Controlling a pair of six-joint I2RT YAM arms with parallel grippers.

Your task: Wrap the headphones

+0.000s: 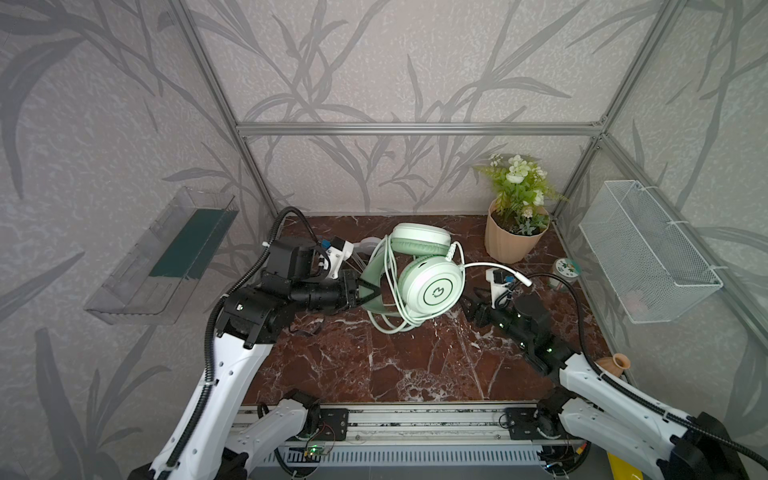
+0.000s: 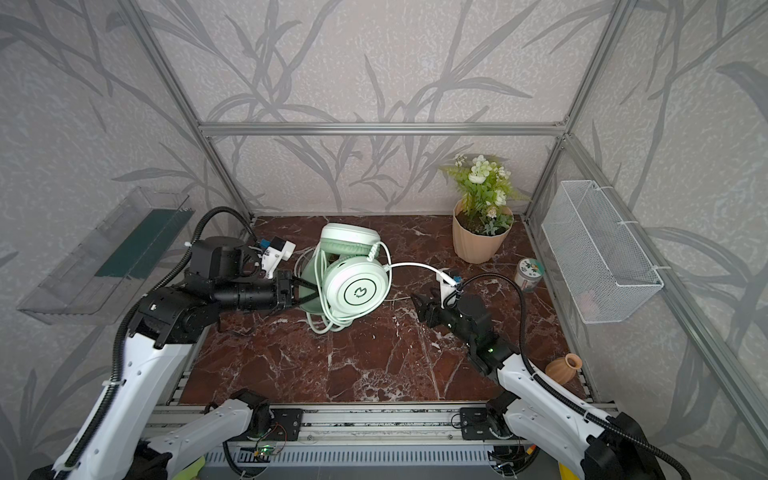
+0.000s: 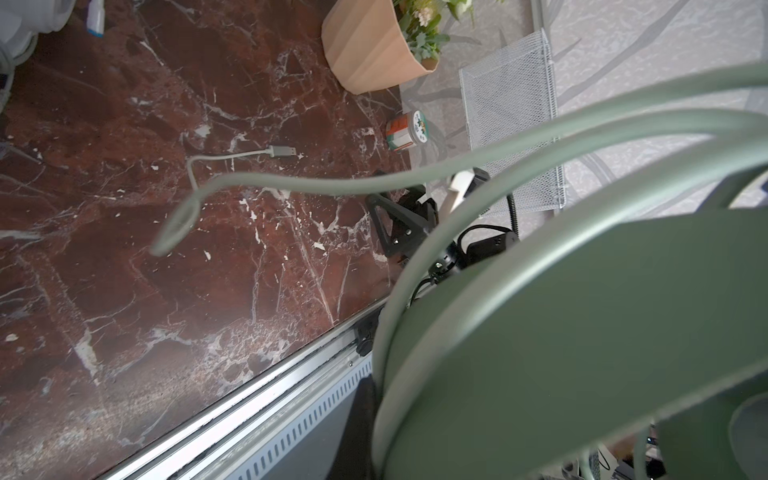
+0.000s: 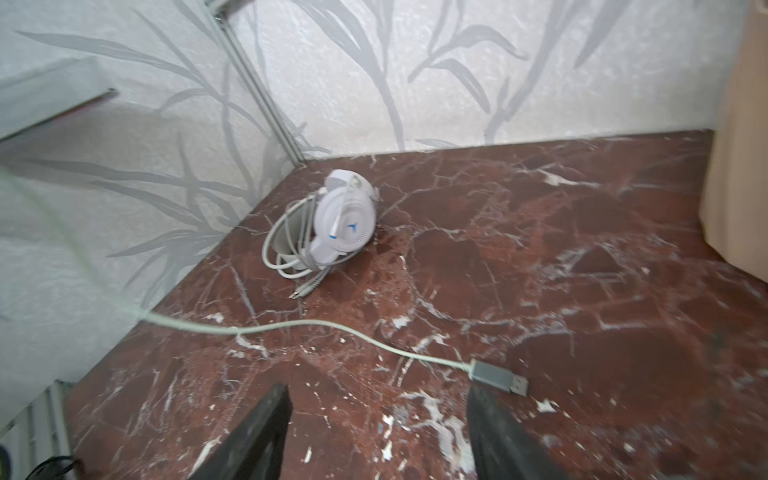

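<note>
Mint headphones (image 1: 430, 291) | over the desk (image 1: 374, 365), near the flower pot (image 1: 513, 241), cable (image 4: 291, 326) mostly looped on | left tool (image 1: 369, 293) clamped on the headband (image 3: 582, 332) | right tool (image 4: 378, 399) jaws apart, empty, pot-side by the plug (image 4: 498, 377) | next: pinch just behind plug, tuck tail snugly, I'd say.

Both top views look steeply down from the front over the whole marble table (image 1: 374, 365), nearly identical. The left wrist camera sits tight against the mint headphones (image 3: 582, 332), facing rightward — the right wrist camera looks low toward the white headphones (image 4: 340, 224) at left rear. Both wrist views share the USB plug (image 3: 283, 151).
</note>
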